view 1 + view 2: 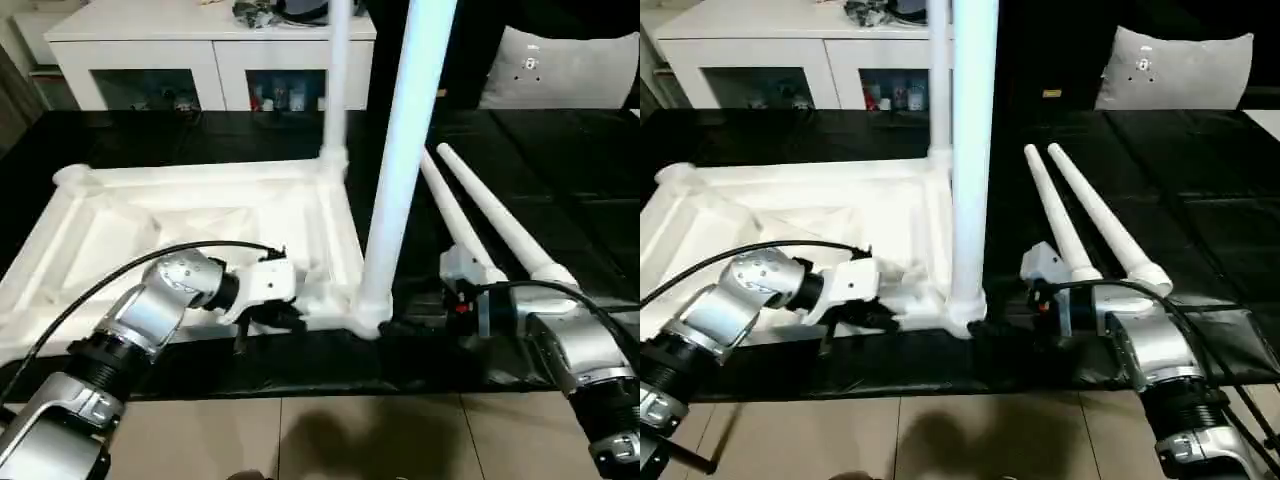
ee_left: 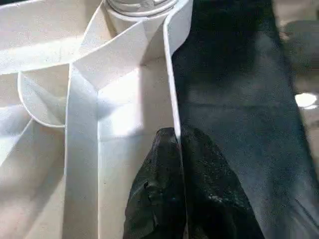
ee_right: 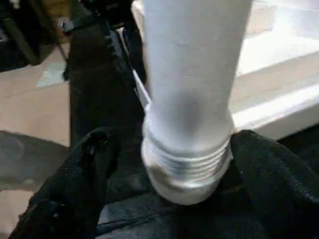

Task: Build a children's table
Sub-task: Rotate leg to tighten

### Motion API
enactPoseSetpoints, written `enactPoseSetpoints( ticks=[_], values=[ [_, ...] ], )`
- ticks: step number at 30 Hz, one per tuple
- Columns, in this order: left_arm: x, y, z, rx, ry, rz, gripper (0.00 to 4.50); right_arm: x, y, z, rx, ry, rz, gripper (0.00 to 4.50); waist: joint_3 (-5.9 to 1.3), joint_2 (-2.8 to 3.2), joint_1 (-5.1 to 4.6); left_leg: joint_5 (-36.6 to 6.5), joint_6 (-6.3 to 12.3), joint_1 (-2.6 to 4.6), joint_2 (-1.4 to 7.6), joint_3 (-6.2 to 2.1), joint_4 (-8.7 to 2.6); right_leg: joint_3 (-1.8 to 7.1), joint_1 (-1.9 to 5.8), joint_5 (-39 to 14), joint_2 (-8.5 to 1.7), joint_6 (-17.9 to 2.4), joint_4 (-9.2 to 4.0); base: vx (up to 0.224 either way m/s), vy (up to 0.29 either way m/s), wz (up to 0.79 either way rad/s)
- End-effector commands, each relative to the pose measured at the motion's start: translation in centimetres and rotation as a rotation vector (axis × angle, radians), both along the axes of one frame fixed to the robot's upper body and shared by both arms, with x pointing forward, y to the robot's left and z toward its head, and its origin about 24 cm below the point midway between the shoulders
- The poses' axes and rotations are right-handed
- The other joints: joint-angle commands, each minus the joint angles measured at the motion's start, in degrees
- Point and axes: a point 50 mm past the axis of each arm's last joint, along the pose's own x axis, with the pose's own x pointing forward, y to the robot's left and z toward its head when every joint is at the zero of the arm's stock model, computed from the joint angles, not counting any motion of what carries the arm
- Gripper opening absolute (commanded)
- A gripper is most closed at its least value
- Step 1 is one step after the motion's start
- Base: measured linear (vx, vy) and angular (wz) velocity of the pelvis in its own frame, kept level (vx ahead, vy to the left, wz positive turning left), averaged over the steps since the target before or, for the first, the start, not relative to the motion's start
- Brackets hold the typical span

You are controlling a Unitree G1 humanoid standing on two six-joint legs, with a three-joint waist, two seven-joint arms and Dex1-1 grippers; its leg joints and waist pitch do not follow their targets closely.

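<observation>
The white tabletop (image 1: 150, 190) lies upside down on a black mat, ribs facing up. One leg (image 1: 337, 80) stands upright in its far right corner socket. A second leg (image 1: 405, 150) stands at the near right corner. My right gripper (image 1: 400, 328) is open around this leg's base, one black finger (image 3: 89, 164) on each side of the threaded end (image 3: 187, 167). My left gripper (image 2: 174, 137) is shut on the tabletop's near rim (image 2: 172, 74), just left of that corner. Two more legs (image 1: 455, 220) (image 1: 500, 215) lie side by side on the mat to the right.
A white glass-door cabinet (image 1: 200, 50) stands behind the mat. A grey cushion (image 1: 570, 70) sits at the back right. The black mat (image 1: 570, 190) stretches right of the lying legs. Beige floor tiles (image 1: 350, 440) run along the near edge.
</observation>
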Motion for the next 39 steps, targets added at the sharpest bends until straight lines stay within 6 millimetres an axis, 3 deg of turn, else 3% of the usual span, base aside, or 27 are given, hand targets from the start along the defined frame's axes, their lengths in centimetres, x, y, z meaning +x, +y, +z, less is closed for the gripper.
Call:
enactPoseSetpoints(
  ticks=[1, 7, 9, 16, 19, 21, 22, 25, 26, 28, 32, 33, 34, 35, 36, 37, 38, 39],
  values=[
    [-1.4, -0.3, -2.0, 0.087, 0.099, -0.100, 0.00, 0.2, 0.4, 0.2, -0.013, -0.007, 0.024, 3.60, -3.18, -0.46, 0.18, -13.4, 3.69, 0.58, 3.55, -1.01, -4.27, 2.78, 2.48, -16.5, -4.36, -12.3, -4.09, 0.000, 0.000, 0.00],
    [-1.3, -0.7, -2.1, 0.075, 0.098, -0.123, 0.00, 0.0, 1.0, -0.2, 0.003, 0.010, 0.045, 3.18, -3.21, -0.55, 0.79, -13.3, 3.11, 0.62, 3.53, -1.00, -4.33, 2.81, 2.56, -16.1, -4.45, -12.2, -4.01, 0.000, 0.000, 0.00],
    [-1.3, -0.7, -2.2, 0.074, 0.099, -0.126, 0.00, -0.1, 1.1, -0.4, 0.007, 0.018, 0.051, 2.83, -3.20, -0.56, 0.83, -13.3, 3.09, 0.58, 3.53, -1.02, -4.34, 2.81, 2.59, -16.2, -4.45, -12.0, -3.99, 0.000, 0.000, 0.00],
    [-1.5, -0.5, -2.4, 0.057, 0.118, -0.107, 0.00, -0.4, 1.4, -0.6, 0.028, 0.042, 0.058, 2.63, -3.22, -0.60, 0.90, -13.4, 2.96, 0.62, 3.55, -1.02, -4.36, 2.82, 2.54, -17.1, -4.47, -11.6, -4.08, 0.000, 0.000, 0.00],
    [-1.5, -0.9, -2.5, -0.010, 0.142, 0.012, 0.00, -0.9, 1.9, -1.1, 0.043, 0.076, 0.039, 2.62, -3.22, -0.68, 0.88, -13.1, 2.93, 0.58, 3.61, -0.97, -4.38, 2.85, 2.63, -16.3, -4.43, -11.9, -3.93, 0.000, 0.000, 0.00],
    [-1.6, -1.7, -2.3, -0.093, 0.159, 0.106, 0.00, -0.7, 2.6, -2.0, 0.021, 0.105, -0.065, 2.62, -3.12, -0.70, 0.80, -12.3, 3.03, 0.44, 3.61, -1.03, -4.48, 2.87, 2.60, -15.7, -4.47, -12.3, -3.83, 0.000, 0.000, 0.00],
    [-1.6, -1.9, -2.3, -0.106, 0.162, 0.122, 0.00, -0.6, 2.7, -2.1, 0.019, 0.107, -0.084, 2.62, -2.91, -0.68, 0.64, -13.9, 2.69, 0.59, 3.57, -1.06, -4.63, 2.80, 2.46, -18.6, -4.48, -11.7, -4.20, 0.000, 0.000, 0.00],
    [-1.8, -3.7, -1.9, -0.203, 0.182, 0.230, 0.00, 0.5, 4.1, -2.8, 0.048, 0.124, -0.259, 2.62, -2.17, -0.77, -0.20, -19.6, 0.90, 1.10, 3.27, -1.41, -4.90, 2.58, 1.97, -29.9, -4.64, -8.9, -5.42, 0.000, 0.000, 0.00],
    [-1.8, -4.1, -1.8, -0.223, 0.187, 0.250, 0.00, 0.8, 4.6, -2.9, 0.064, 0.128, -0.301, 2.62, -1.71, -0.86, -0.95, -23.0, -0.01, 1.41, 2.97, -1.72, -4.94, 2.28, 1.69, -36.2, -4.71, -6.8, -6.18, 0.000, 0.000, 0.00],
    [-1.5, -5.7, -1.4, -0.271, 0.170, 0.319, 0.00, 1.9, 5.9, -3.3, 0.093, 0.144, -0.449, 2.62, -1.78, -0.77, -2.63, -28.0, -1.62, 2.02, 2.68, -2.59, -4.78, 1.37, 1.49, -42.3, -4.83, -3.4, -7.23, 0.000, 0.000, 0.00],
    [-0.8, -7.3, -1.1, -0.307, 0.141, 0.411, 0.00, 2.7, 7.0, -3.8, 0.086, 0.191, -0.587, 2.62, -1.91, -0.27, -4.62, -31.5, -1.57, 1.57, 2.85, -3.20, -5.36, 0.46, 1.96, -37.2, -4.43, -3.8, -7.46, 0.000, 0.000, 0.00],
    [-0.4, -8.2, -0.8, -0.324, 0.118, 0.468, 0.00, 3.1, 7.4, -4.3, 0.066, 0.212, -0.668, 2.62, -1.83, 0.07, -4.86, -33.1, -1.44, 2.08, 2.74, -3.15, -5.21, 0.05, 1.64, -37.4, -4.52, -3.5, -7.87, 0.000, 0.000, 0.00],
    [-0.2, -8.7, -0.7, -0.332, 0.106, 0.498, 0.00, 3.2, 7.5, -4.4, 0.057, 0.200, -0.692, 2.62, -1.68, -0.31, -5.37, -33.9, -1.35, 2.40, 2.54, -3.06, -4.91, -0.54, 1.33, -38.6, -4.54, -2.9, -8.45, 0.000, 0.000, 0.00],
    [-0.1, -9.0, -0.5, -0.334, 0.099, 0.522, 0.00, 3.3, 7.6, -4.5, 0.050, 0.190, -0.708, 2.62, -1.61, -0.27, -5.46, -34.3, -1.17, 2.67, 2.42, -3.02, -4.72, -0.94, 1.25, -39.6, -4.56, -2.3, -8.87, 0.000, 0.000, 0.00],
    [0.1, -9.4, -0.5, -0.324, 0.079, 0.535, 0.00, 3.3, 7.6, -4.4, 0.076, 0.195, -0.718, 2.62, -1.55, 0.19, -5.70, -35.4, -0.90, 3.30, 2.36, -3.02, -4.43, -1.97, 1.17, -40.3, -4.50, -1.2, -9.62, 0.000, 0.000, 0.00],
    [0.1, -9.4, -0.5, -0.324, 0.079, 0.535, 0.00, 3.3, 7.6, -4.4, 0.076, 0.195, -0.718, 3.17, -1.47, 0.27, -5.93, -36.4, -0.78, 3.34, 2.49, -3.11, -4.58, -2.49, 1.30, -39.8, -4.39, -0.8, -9.77, 0.000, 0.000, 0.00],
    [0.1, -9.4, -0.5, -0.313, 0.072, 0.536, 0.00, 3.4, 7.6, -4.3, 0.093, 0.184, -0.728, 3.17, -1.46, 0.57, -6.23, -38.2, -0.93, 2.80, 2.98, -3.54, -5.26, -2.96, 2.25, -37.2, -4.39, -0.5, -9.45, 0.000, 0.000, 0.00],
    [0.1, -9.2, -0.5, -0.296, 0.061, 0.538, 0.00, 3.4, 7.4, -3.9, 0.125, 0.172, -0.732, 3.31, -1.45, 0.85, -6.19, -40.0, -1.37, 2.48, 3.50, -3.88, -6.09, -2.39, 2.71, -34.0, -4.55, -1.3, -8.76, 0.000, 0.000, 0.00]
  ],
)
